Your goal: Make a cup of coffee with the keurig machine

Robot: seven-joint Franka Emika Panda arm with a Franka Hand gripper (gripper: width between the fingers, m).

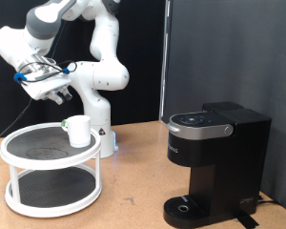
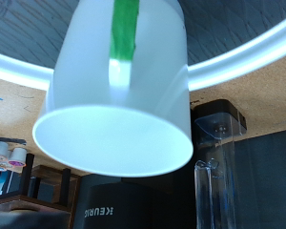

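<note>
The white cup (image 1: pixel 78 131) stands upright on the top tier of a white two-tier round stand (image 1: pixel 14 143) at the exterior view's left. In the wrist view the cup (image 2: pixel 119 95) fills most of the picture, open mouth towards the camera, with a green stripe down its side. My gripper (image 1: pixel 53 94) hangs in the air above and a little left of the cup, apart from it. Its fingers do not show in the wrist view. The black keurig machine (image 1: pixel 214 162) stands at the exterior view's right, lid shut, and also shows in the wrist view (image 2: pixel 114 205).
The stand's white rim (image 2: pixel 248 57) curves behind the cup. The machine's clear water tank (image 2: pixel 219 181) is beside its body. The round drip base (image 1: pixel 186 207) is bare. The robot's white base (image 1: pixel 103 134) is right behind the stand. Black curtain at the back.
</note>
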